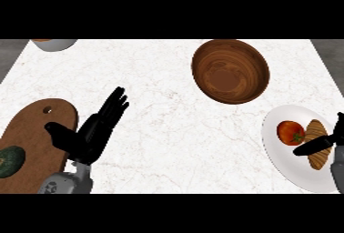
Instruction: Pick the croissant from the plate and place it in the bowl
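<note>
My right hand [321, 144] sits at the right edge of the view, over the white plate [285, 159], with a dark finger lying across the croissant [317, 144]. Most of the hand is cut off by the edge, so I cannot tell whether it has closed on the pastry or only touches it. The croissant lies lengthwise on the plate's right half, just beside a tomato [291, 132].

I judge the croissant light, soft and flaky: it should give under the fingers and could crumble or tear if squeezed at its tapered ends. I would take it across the thick middle, thumb on one flank and fingers on the other, and lift it straight up.

The tomato is the nearest nuisance. It is round and likely to roll if my fingers brush it on the left flank. The wooden bowl [230, 71] stands well apart, toward the far side of the worktop [168, 118], and the marble between plate and bowl looks open, so only the bowl's rim needs clearing.

My left hand [91, 129] rests open, fingers up, at the lower left, beside a wooden cutting board [33, 136] carrying a dark green item [9, 160] I cannot identify. A pale bowl [53, 43] peeks in at the top left. None of these lie near the route.
</note>
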